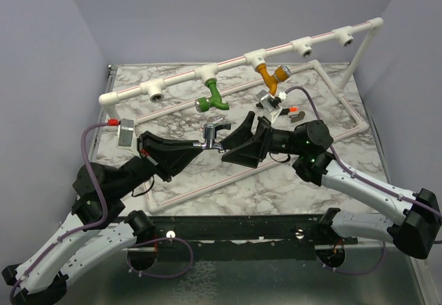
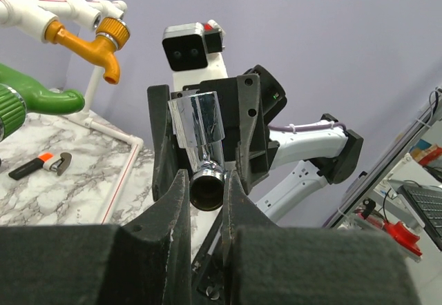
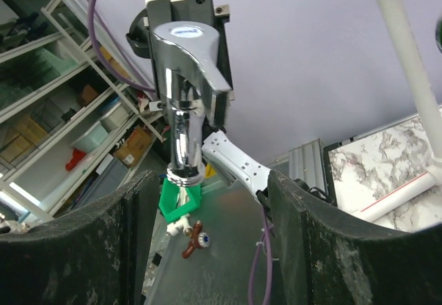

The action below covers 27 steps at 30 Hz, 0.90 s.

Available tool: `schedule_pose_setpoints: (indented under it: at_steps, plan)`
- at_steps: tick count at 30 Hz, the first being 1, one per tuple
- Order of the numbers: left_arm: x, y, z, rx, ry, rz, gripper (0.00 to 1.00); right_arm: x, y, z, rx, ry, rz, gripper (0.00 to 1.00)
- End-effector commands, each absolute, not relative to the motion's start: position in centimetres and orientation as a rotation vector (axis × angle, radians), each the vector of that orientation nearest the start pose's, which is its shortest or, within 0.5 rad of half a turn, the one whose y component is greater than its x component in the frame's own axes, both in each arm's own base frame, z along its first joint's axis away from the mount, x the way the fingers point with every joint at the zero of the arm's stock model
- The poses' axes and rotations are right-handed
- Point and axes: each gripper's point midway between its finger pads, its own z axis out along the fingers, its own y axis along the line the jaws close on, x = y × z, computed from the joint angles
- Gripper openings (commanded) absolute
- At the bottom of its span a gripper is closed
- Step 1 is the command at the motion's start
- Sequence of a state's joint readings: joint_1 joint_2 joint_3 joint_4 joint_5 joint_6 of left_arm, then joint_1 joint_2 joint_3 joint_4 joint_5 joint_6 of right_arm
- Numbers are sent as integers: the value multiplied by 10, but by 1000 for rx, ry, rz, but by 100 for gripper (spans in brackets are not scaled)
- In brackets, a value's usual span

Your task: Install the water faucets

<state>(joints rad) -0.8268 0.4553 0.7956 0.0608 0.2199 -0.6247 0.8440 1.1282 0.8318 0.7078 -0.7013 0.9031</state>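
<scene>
The grey metal faucet (image 1: 214, 134) hangs above the middle of the table, and my left gripper (image 1: 202, 146) is shut on its inlet end. My right gripper (image 1: 231, 143) faces it from the right. It is open, its fingers (image 2: 249, 122) stand on either side of the faucet's body (image 3: 183, 91), and they do not touch it. The green faucet (image 1: 213, 97) and the mustard-orange faucet (image 1: 271, 76) hang from tee joints on the raised white pipe (image 1: 235, 63).
The white pipe frame (image 1: 345, 105) runs across the back and right of the marble table (image 1: 173, 105). The other tee joints (image 1: 155, 92) (image 1: 304, 47) (image 1: 345, 38) on the rail are bare. A small orange-tipped tool (image 1: 293, 114) lies behind my right gripper.
</scene>
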Motion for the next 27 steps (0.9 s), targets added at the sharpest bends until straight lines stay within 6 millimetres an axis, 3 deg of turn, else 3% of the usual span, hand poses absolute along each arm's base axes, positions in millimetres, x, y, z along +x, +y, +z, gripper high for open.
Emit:
schedule_pose_setpoints:
  at_steps: [1, 7, 27]
  plan:
    - [106, -208, 439, 335, 1211, -1415, 0, 108, 340, 412, -791, 1254, 1865, 68]
    - [108, -209, 431, 335, 1231, -1405, 0, 112, 343, 418, -785, 1261, 1864, 67]
    - [113, -205, 430, 317, 1226, -1360, 0, 123, 356, 411, -774, 1363, 1859, 53]
